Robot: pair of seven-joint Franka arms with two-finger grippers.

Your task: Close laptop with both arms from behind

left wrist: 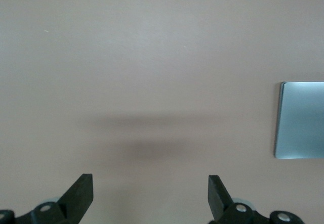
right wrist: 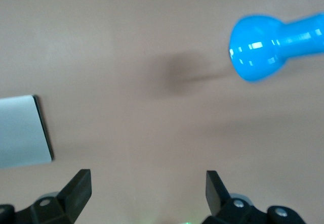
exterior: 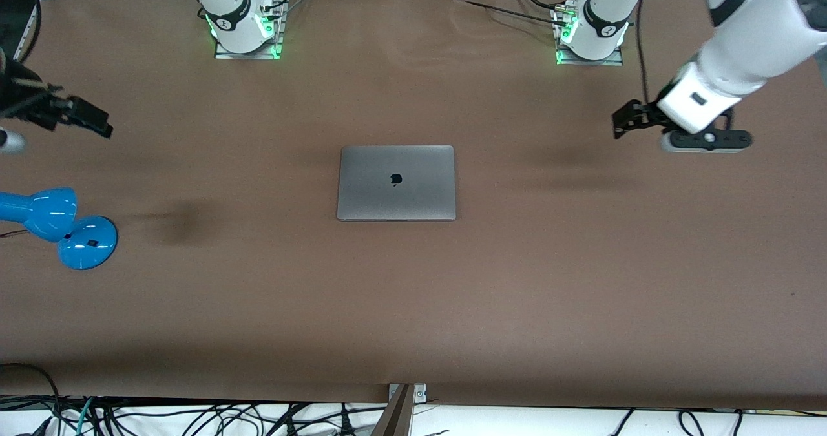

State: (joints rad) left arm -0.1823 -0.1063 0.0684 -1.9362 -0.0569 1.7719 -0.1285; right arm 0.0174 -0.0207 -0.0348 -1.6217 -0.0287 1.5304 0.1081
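Note:
The silver-grey laptop (exterior: pixel 396 182) lies shut and flat in the middle of the brown table, its dark apple logo facing up. One edge of its lid shows in the left wrist view (left wrist: pixel 301 120) and in the right wrist view (right wrist: pixel 23 131). My left gripper (exterior: pixel 623 121) hangs open and empty over bare table toward the left arm's end, well apart from the laptop. My right gripper (exterior: pixel 90 121) hangs open and empty over bare table toward the right arm's end. Its fingertips (right wrist: pixel 78 186) hold nothing.
A blue desk lamp (exterior: pixel 61 224) lies on the table at the right arm's end, nearer the front camera than the right gripper; its head shows in the right wrist view (right wrist: pixel 268 44). The arm bases (exterior: pixel 242 26) stand along the table's edge farthest from the camera.

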